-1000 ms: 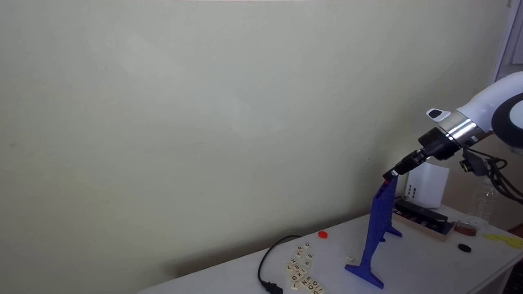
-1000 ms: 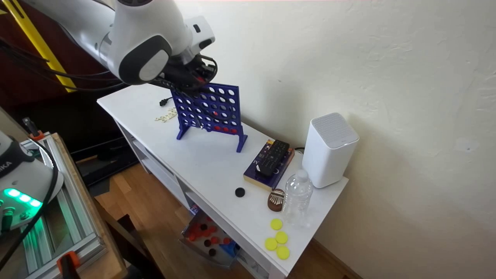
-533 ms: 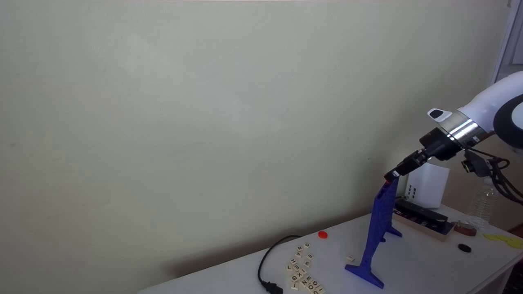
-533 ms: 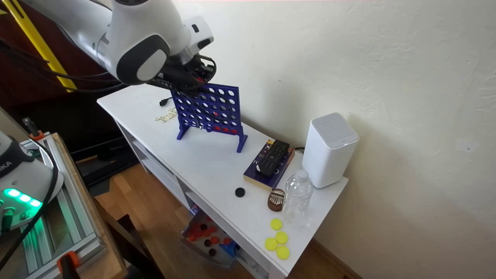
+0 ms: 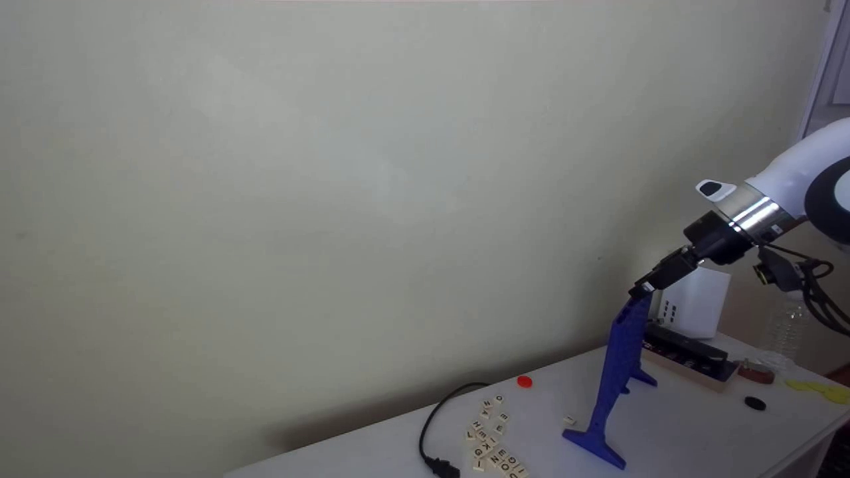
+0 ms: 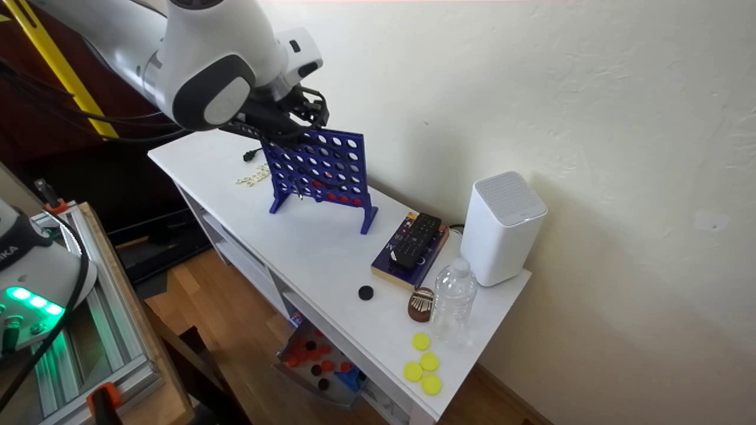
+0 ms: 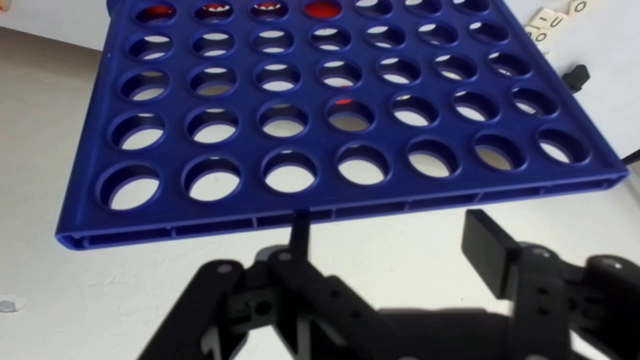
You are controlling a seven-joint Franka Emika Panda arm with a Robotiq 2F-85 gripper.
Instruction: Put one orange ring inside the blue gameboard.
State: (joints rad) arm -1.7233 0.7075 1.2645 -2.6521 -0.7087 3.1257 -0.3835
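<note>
Jaws spread well apart, your gripper (image 7: 392, 245) shows pale wall (image 7: 400, 272) between its pads (image 7: 485, 250), one fingertip right at the slotted top edge of the blue gameboard (image 7: 317, 125); whether they touch, you cannot tell. That board stands upright on the white table (image 6: 307, 248), smooth plastic pierced with rows of round holes, on splayed feet. Orange-red discs (image 7: 322, 8) show in holes low in it. For writing, you can read O, I and U on the cream letter tiles (image 7: 549, 19), and "KA" ending a word on the robot base (image 6: 53, 274), its start cut off. White lettering on the dark-blue book (image 6: 381, 262) is too small to read; a black remote (image 6: 416, 239) lies on it. Near them you have a ribbed, clear plastic bottle (image 6: 453, 295), a round-cornered white box (image 6: 502, 236) with a textured grey top, and a brown thumb piano (image 6: 418, 315) with metal tines.
</note>
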